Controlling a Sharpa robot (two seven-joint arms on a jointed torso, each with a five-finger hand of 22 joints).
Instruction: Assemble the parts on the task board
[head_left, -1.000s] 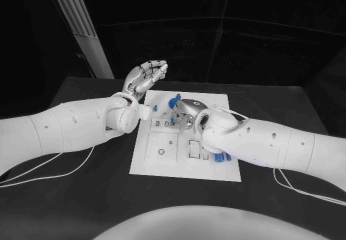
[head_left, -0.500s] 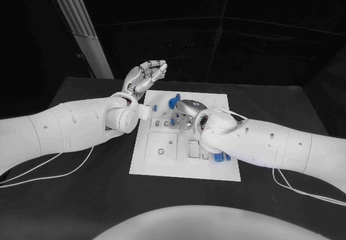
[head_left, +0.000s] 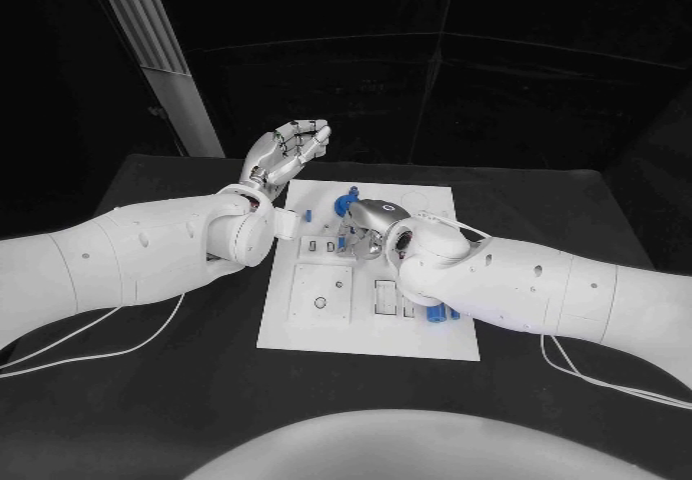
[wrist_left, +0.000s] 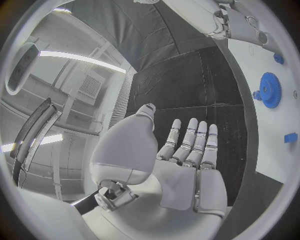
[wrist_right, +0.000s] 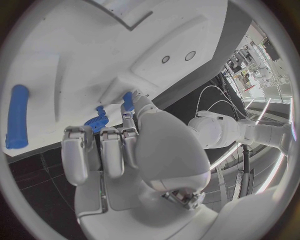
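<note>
The white task board (head_left: 325, 325) lies in the middle of the black table. My right hand (head_left: 369, 224) is down over the board's middle with its fingers curled in. In the right wrist view my right hand (wrist_right: 125, 150) pinches a small blue part (wrist_right: 127, 100) at its thumb tip, against a raised block on the board. A blue gear (head_left: 343, 205) stands just beyond it, and is partly hidden behind the fingers as the blue gear (wrist_right: 97, 123). My left hand (head_left: 289, 150) is raised above the board's far left corner, open and holding nothing, palm showing (wrist_left: 181, 160).
A long blue peg (wrist_right: 17, 122) lies flat on the board. More blue parts (head_left: 440, 313) lie beside my right forearm. The blue gear (wrist_left: 270, 90) and small blue pieces (wrist_left: 290, 137) sit on the board near my left hand. White cables (head_left: 87, 340) trail over the table.
My right arm has edged slightly left over the board. The left hand stays raised and open.
</note>
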